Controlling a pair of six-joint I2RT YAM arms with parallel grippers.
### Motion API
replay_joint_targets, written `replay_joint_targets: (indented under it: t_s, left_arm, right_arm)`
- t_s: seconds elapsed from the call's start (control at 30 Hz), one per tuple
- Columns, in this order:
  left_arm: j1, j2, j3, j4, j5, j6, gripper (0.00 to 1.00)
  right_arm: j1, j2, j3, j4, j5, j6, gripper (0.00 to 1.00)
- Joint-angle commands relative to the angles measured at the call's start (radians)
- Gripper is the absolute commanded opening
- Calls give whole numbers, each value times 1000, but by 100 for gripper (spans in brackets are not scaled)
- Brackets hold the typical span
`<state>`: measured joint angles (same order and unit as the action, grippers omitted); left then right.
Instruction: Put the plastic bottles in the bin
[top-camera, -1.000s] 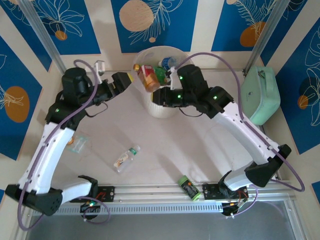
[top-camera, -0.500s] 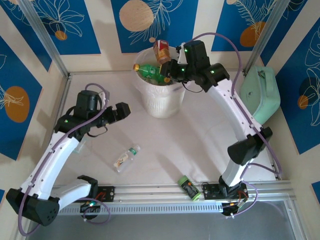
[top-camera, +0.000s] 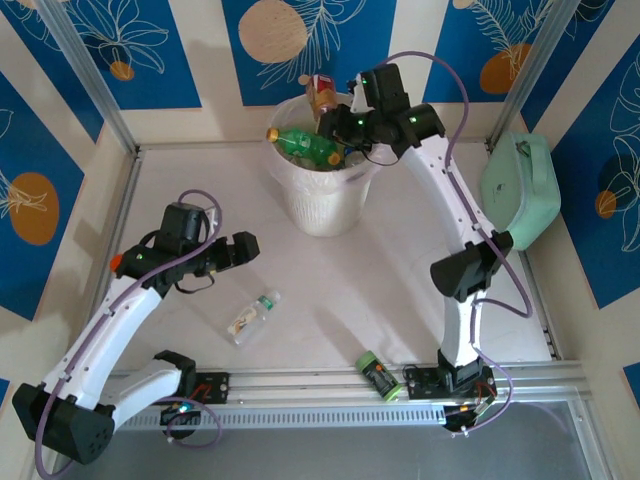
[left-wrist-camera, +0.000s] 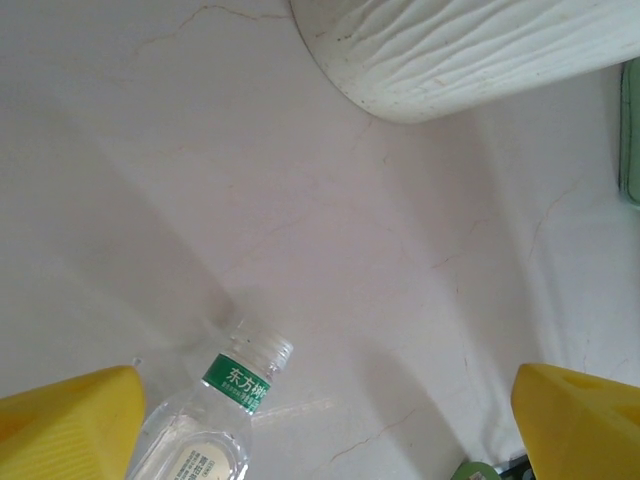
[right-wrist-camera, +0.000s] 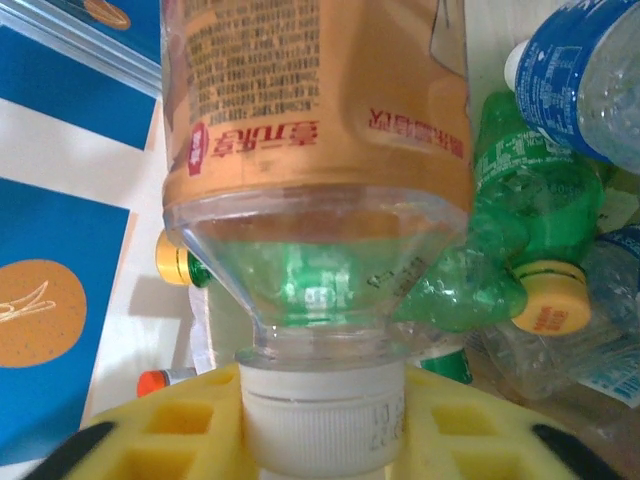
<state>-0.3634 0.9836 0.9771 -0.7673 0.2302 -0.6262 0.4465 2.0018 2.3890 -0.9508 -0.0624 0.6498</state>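
Observation:
An orange-labelled plastic bottle (top-camera: 323, 97) hangs over the far rim of the bin (top-camera: 325, 205), with my right gripper (top-camera: 345, 124) shut on its white cap. In the right wrist view the cap sits between the yellow pads of the right gripper (right-wrist-camera: 322, 432), the bottle (right-wrist-camera: 320, 150) pointing away. Below it in the bin lie a green bottle (right-wrist-camera: 500, 230) and a blue-labelled one (right-wrist-camera: 580, 70). A clear bottle with a green neck band (top-camera: 252, 316) lies on the table. My left gripper (top-camera: 245, 248) hovers open just above and behind it, nothing between its fingers (left-wrist-camera: 70, 425).
A mint-green case (top-camera: 520, 190) stands at the right wall. A dark cylinder with a green cap (top-camera: 376, 376) lies by the front rail. The bin's ribbed wall (left-wrist-camera: 470, 50) is ahead of the left gripper.
My right arm carried the orange-labelled bottle from in front of the bin across to its far rim. My left arm pulled back from the bin toward the clear bottle on the table.

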Motion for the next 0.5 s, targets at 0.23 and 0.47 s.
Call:
replay_joint_targets:
  t_s: [0.23,0.47]
  left_arm:
    - [-49,-4,-82,-4,-33,7,100]
    - [-193,71,-106,-60,-126,39,100]
  right_arm:
    - [-15,41,111,-95,47,-44,57]
    - [9,-96,-3,-80,111,-95,56]
